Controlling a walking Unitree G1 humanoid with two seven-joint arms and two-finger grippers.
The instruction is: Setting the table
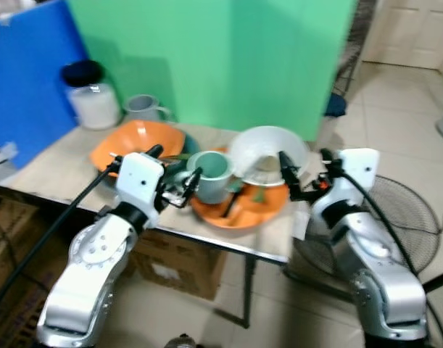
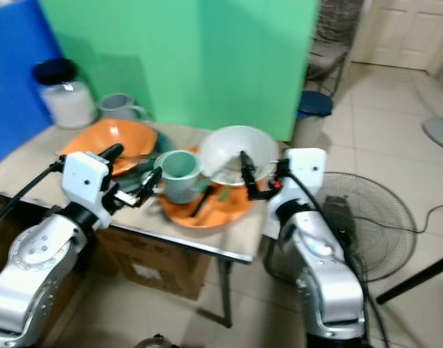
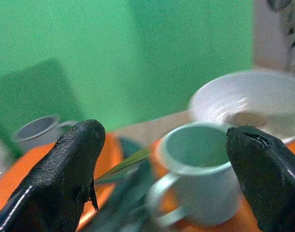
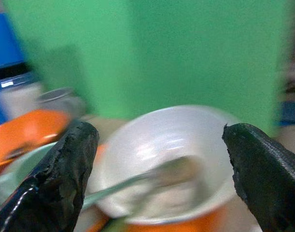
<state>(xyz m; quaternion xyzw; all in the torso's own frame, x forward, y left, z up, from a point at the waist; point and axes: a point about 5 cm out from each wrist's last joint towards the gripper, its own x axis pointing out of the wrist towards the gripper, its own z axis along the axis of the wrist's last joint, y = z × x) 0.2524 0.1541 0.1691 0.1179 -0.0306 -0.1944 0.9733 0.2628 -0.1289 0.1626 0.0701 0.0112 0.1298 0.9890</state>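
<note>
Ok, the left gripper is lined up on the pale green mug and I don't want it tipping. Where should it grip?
Probably across the mug body, below the rim, coming from the table's near edge. It stands upright on the orange plate, its handle toward the open left gripper, so the fingers should straddle the cylinder, not the handle.

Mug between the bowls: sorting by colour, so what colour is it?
Pale mint green mug, clearest in the left wrist view.
</note>
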